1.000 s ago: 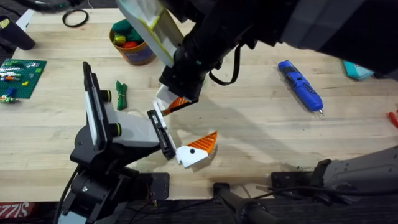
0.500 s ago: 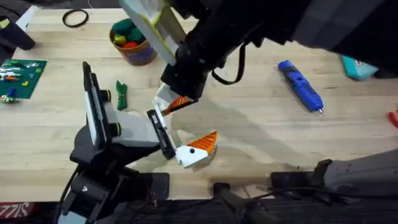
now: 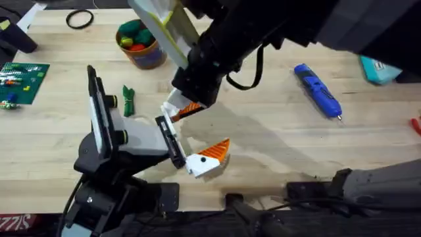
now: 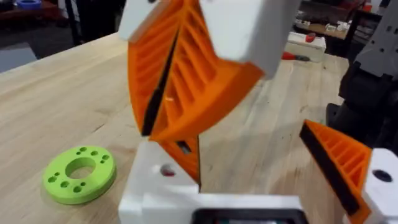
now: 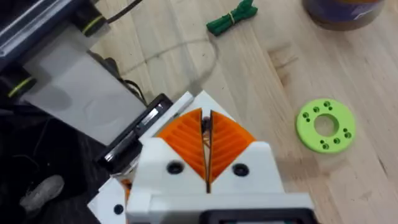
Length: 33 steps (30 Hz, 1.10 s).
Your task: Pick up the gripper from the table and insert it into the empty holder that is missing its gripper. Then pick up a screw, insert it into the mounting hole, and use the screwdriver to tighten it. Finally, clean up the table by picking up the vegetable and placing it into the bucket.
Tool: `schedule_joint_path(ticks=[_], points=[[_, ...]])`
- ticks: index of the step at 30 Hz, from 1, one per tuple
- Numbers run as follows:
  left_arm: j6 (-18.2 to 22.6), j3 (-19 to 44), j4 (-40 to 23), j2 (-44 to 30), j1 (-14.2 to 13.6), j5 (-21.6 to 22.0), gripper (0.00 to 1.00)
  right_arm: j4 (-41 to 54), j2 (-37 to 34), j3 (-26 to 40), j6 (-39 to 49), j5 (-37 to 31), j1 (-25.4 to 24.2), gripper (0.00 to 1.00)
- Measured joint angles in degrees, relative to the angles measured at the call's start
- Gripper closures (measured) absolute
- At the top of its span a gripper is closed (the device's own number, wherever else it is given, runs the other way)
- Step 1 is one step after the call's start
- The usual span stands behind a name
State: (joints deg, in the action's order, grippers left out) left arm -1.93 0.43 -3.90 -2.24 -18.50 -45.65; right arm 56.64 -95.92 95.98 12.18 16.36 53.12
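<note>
Bucket (image 3: pixel 146 58) of round toys (image 3: pixel 133 34); vegetable (image 3: pixel 127 100) on table (image 3: pixel 276 131); right gripper (image 5: pixel 206 124) pressed together.

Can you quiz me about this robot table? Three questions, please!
1. True or false: the blue screwdriver lies on the table with nothing touching it.
2. Pick one. The right gripper is shut on:
A. the green ring
B. nothing
C. a red ball
3. Fill the gap: the dark-green toy vegetable lies on the table, not yet in the ____.

Key: 1 true. 2 B. 3 bucket.
</note>
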Motion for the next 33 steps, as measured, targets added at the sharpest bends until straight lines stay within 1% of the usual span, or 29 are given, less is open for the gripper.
schedule_joint_path(ticks=[4, 10, 11, 16, 19, 22, 33], points=[[0.0, 0.0, 0.0, 0.0, 0.0, 0.0, 0.013, 1.6, 1.5, 0.0, -0.2, 0.0, 0.0, 0.995], [0.0, 0.0, 0.0, 0.0, 0.0, 0.0, 0.013, 2.1, 7.9, -0.4, -1.4, 0.0, -0.1, 0.995], [0.0, 0.0, 0.0, 0.0, 0.0, 0.0, 0.015, -0.7, 11.1, -3.7, -2.4, 0.0, -0.1, 0.995], [0.0, 0.0, 0.0, 0.0, 0.0, 0.0, 0.014, -10.5, 14.7, -13.0, -5.1, 0.0, -0.4, 0.995], [0.0, 0.0, 0.0, 0.0, 0.0, 0.0, 0.014, -16.1, 15.3, -17.3, -6.3, 0.0, -0.6, 0.995], [0.0, 0.0, 0.0, 0.0, 0.0, 0.0, 0.014, -19.0, 15.3, -18.9, -6.7, 0.0, -0.6, 0.995], [0.0, 0.0, 0.0, 0.0, 0.0, 0.0, 0.014, -23.0, 14.4, -20.5, -7.0, 0.0, -0.6, 0.995]])
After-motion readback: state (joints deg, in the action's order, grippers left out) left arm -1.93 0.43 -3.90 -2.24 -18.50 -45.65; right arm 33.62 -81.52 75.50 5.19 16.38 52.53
